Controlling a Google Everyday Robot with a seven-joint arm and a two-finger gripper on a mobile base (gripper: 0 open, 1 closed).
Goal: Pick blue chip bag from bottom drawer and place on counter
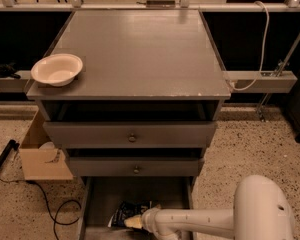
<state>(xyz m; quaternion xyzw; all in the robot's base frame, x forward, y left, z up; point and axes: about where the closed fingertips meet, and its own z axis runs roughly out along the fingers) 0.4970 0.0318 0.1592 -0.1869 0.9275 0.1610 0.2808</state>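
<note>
Arm (262, 211), one: smooth white moulded casing with a large rounded joint at lower right and a tubular forearm running left into the cabinet's lowest level. Gripper (133, 222), one: a pale cream tip at the end of that forearm, inside the bottom drawer (140, 191) and right against the near edge of the blue chip bag (125, 211); whether the claw is open, closed or gripping the bag cannot be told. Blue chip bag, one: crumpled dark navy foil with white markings, lying on the drawer floor left of centre. Bottom drawer, one: pulled out, a plain flat grey tray with low sides. Knobbed drawers, two, stacked above it: the lower (135, 166) and the upper (130, 133), each a matte grey front with one small round knob at its centre, each standing slightly out from the cabinet. Floor (245, 144): speckled terrazzo. Cardboard box (42, 156), one: brown, open-topped, left of the cabinet. Black cable (55, 214), one, looped on the floor near the box. Counter (140, 54), one: a broad smooth grey rectangle with pale chips along its front edge. Bowl (57, 69), one: round, shallow, cream-white, at the counter's front left corner. White cable (262, 44), one, hanging to the right behind the cabinet.
</note>
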